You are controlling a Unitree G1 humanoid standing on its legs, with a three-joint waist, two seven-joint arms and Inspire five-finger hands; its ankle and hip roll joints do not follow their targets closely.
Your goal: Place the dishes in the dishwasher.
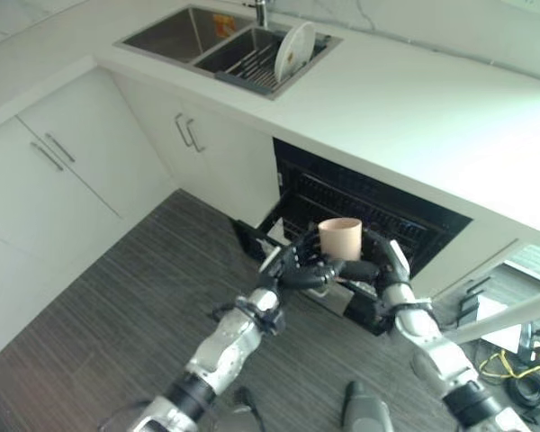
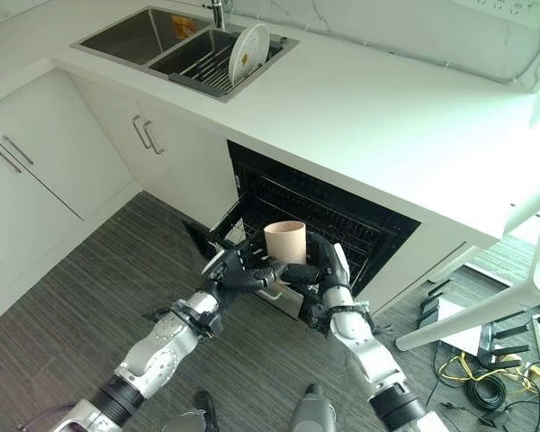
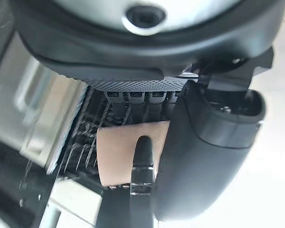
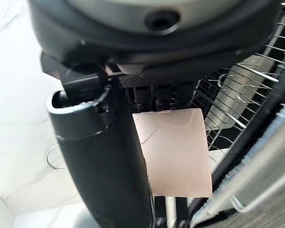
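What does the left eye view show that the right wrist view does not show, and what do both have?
Left eye view alone: the sink with a white plate standing in its rack, the white cabinets, the countertop, and the left hand beside the cup. Right wrist view alone: the close wire tines of the dishwasher rack. Both share: the beige cup, the right hand holding it, and the open dishwasher.

A white stone-look bench (image 1: 405, 99) is seen running above white cabinets. A steel double sink (image 1: 184, 36) is set into it, and a round white plate (image 1: 293, 50) is stood upright in a wire rack (image 1: 252, 67) in one basin.
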